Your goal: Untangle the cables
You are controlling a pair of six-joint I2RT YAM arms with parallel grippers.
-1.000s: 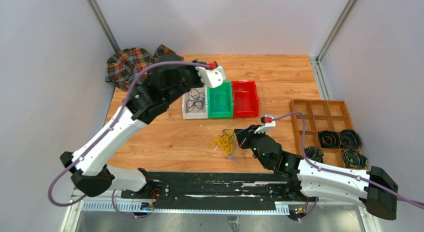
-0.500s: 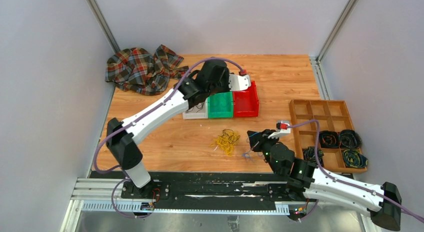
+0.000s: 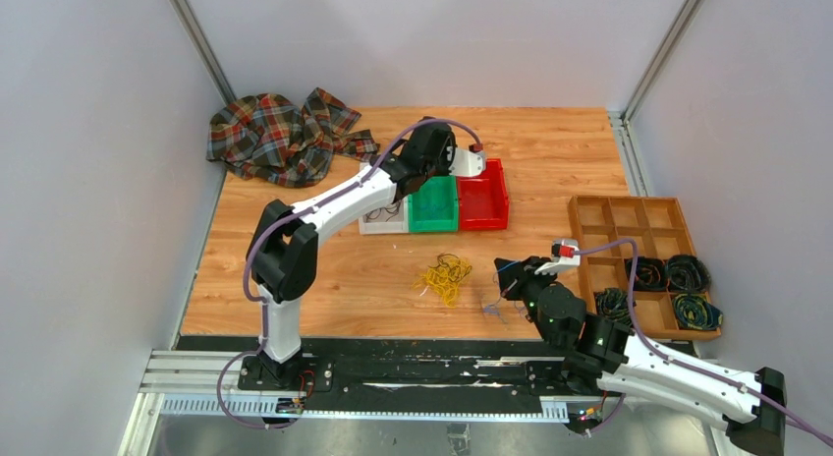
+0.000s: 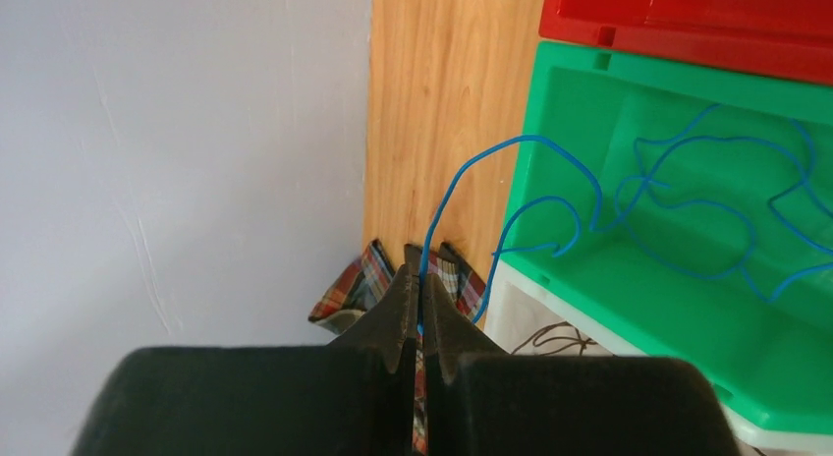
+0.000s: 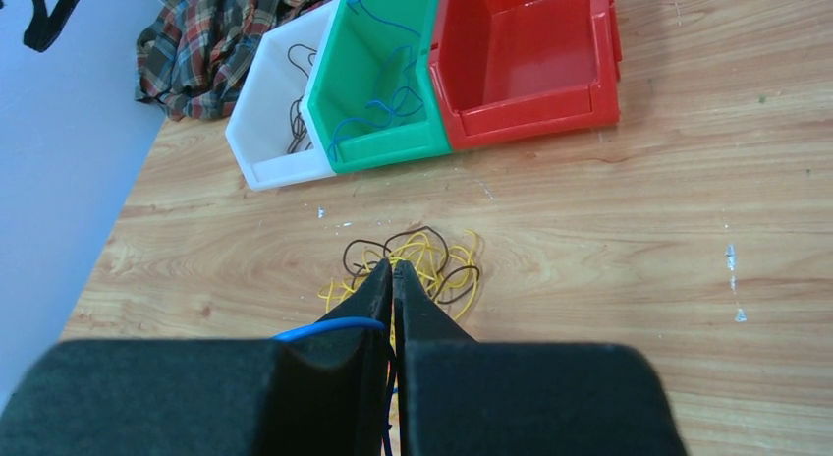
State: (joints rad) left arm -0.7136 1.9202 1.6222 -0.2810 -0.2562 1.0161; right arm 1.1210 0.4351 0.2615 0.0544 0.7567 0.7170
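Observation:
A tangle of yellow and black cables [image 3: 444,277] lies on the wooden table, just ahead of my right fingertips in the right wrist view [image 5: 424,262]. My right gripper [image 3: 503,267] [image 5: 393,269] is shut on a thin blue cable [image 5: 324,326] that dangles below it [image 3: 489,303], to the right of the tangle. Above the far end of the green bin [image 3: 432,212], my left gripper [image 3: 444,169] [image 4: 422,255] is shut on another blue cable [image 4: 550,146]. That cable loops down into the green bin [image 4: 688,83], beside more blue cable lying there.
A white bin [image 3: 376,223] with dark cables and a red bin [image 3: 483,196] flank the green one. A plaid cloth [image 3: 280,132] lies at the back left. A wooden compartment tray [image 3: 629,215] with coiled cables stands at the right.
My left arm has swung right from over the white bin to the green and red bins. The right gripper has pulled back to the right, away from the tangle, with the blue cable.

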